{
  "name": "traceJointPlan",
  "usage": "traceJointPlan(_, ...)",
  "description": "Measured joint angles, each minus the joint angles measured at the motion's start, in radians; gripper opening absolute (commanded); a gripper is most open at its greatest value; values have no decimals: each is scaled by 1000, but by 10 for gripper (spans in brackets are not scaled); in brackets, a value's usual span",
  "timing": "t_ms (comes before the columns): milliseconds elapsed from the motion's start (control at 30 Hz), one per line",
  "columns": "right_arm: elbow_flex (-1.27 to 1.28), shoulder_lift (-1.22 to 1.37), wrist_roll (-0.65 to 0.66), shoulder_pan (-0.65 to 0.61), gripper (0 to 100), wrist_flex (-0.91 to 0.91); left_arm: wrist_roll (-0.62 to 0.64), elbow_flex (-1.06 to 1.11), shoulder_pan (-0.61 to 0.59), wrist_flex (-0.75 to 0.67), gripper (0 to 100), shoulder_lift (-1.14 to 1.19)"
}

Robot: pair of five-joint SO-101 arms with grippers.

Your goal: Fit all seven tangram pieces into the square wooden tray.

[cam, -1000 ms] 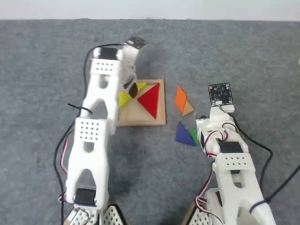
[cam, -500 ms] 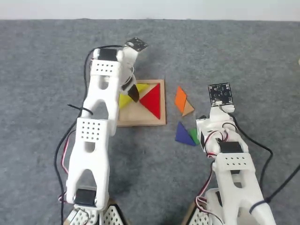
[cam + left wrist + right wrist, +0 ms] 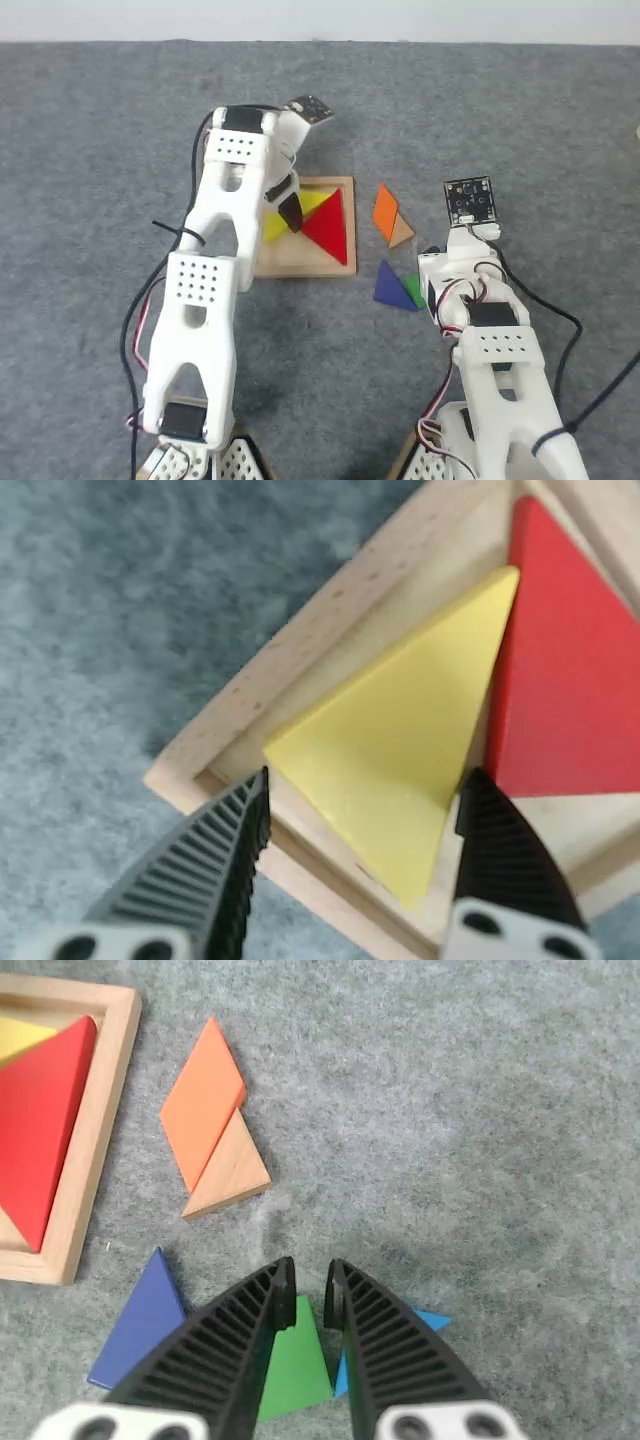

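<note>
Here the left gripper hangs low over the wooden tray, its fingers spread with one on each side of the yellow triangle. I cannot tell whether they touch its edges. The yellow triangle lies inside the tray against the red triangle, its long side facing one of the red one's short sides. One yellow corner seems to ride on the tray's inner wall, so the piece probably is not seated flat yet. To do this step well, the fingers should nudge or pinch the yellow piece lightly and slide it away from that wall. It should stay pressed along the red one until the corner drops in, without shoving the tray across the table. Outside the tray, on its right-arm side, wait the orange parallelogram touching the plain wood triangle, then the dark blue triangle and the green square. A light blue piece lies farthest from the tray. The right gripper hovers over the green square, its fingers a narrow gap apart and holding nothing.
</note>
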Motion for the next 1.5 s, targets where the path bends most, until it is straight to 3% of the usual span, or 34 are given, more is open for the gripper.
traceJointPlan(367,0,0,0,0,65,0,-2,18,37,9,92,-9)
traceJointPlan(1000,0,0,0,0,65,0,37,-193,104,2,114,26)
traceJointPlan(1233,0,0,0,0,65,0,81,-250,121,-94,117,26)
traceJointPlan(1500,0,0,0,0,65,0,133,-256,-11,-3,115,57)
